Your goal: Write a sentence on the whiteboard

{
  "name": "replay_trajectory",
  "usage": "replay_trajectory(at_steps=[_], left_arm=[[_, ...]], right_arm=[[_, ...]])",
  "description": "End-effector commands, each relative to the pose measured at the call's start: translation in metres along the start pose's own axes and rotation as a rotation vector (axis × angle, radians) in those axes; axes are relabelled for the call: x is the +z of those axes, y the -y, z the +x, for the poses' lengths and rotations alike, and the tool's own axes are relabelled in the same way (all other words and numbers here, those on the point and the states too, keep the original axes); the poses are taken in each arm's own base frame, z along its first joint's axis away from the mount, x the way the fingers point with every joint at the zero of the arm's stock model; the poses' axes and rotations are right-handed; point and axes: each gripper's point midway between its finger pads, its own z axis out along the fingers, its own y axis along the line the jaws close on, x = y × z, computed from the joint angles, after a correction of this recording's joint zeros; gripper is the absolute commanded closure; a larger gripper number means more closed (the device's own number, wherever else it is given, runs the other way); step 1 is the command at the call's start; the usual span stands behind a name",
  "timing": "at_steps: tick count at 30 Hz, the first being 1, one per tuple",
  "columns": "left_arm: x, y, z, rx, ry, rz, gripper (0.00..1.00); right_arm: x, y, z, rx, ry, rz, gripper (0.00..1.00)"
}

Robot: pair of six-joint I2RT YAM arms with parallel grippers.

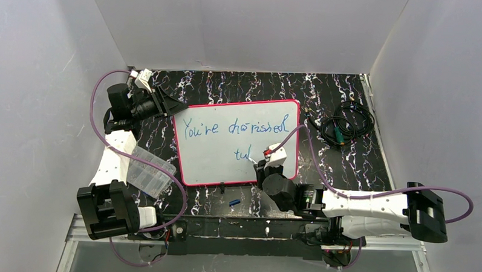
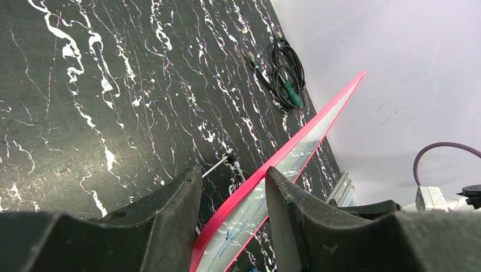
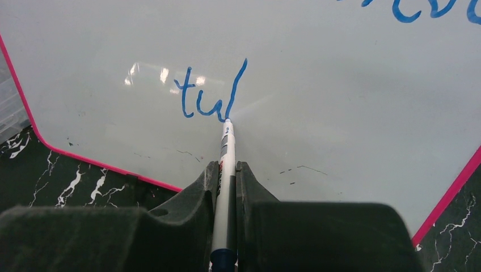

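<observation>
**Mia:** Where is the whiteboard [image 1: 213, 168]?

**Ben:** It stands at a slant in the middle of the table [image 1: 347, 158], between the two arms.

**Mia:** How much of the sentence [image 1: 239, 127] is there?

**Ben:** The top line is done. It looks like "You're cherished". The second line only has "tul" [image 3: 209, 101], so I think that word is just begun.

**Mia:** Who holds the marker [image 3: 227, 164]?

**Ben:** The right jaws are closed tight on it. Its tip touches the board at the bottom of the "l".

**Mia:** And the left jaws?

**Ben:** They sit on both sides of the board's pink edge at the far left corner. I cannot tell if they squeeze it or just sit around it.

**Mia:** What is left to do?

**Ben:** I think the last word needs the rest of its letters. There is lots of white space to the right of "tul" for them.
</observation>
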Motion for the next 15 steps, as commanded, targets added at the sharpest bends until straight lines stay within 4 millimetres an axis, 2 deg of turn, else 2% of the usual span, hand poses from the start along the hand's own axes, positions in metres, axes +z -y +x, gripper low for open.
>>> replay_trajectory(at_steps=[1, 5, 10, 15], left_arm=[[-0.004, 0.016, 0.002, 0.024, -0.005, 0.038, 0.57], [-0.004, 0.016, 0.002, 0.023, -0.005, 0.036, 0.57], [-0.003, 0.015, 0.002, 0.023, -0.005, 0.036, 0.57], [-0.004, 0.015, 0.002, 0.022, -0.005, 0.035, 0.57]], right_arm=[[-0.004, 0.013, -0.001, -0.004, 0.007, 0.050, 0.99], [-0.006, 0.016, -0.015, -0.011, 0.049, 0.061, 0.99], [-0.007, 0.010, -0.038, 0.010, 0.109, 0.046, 0.99], [-0.005, 0.007, -0.046, 0.007, 0.143, 0.043, 0.99]])
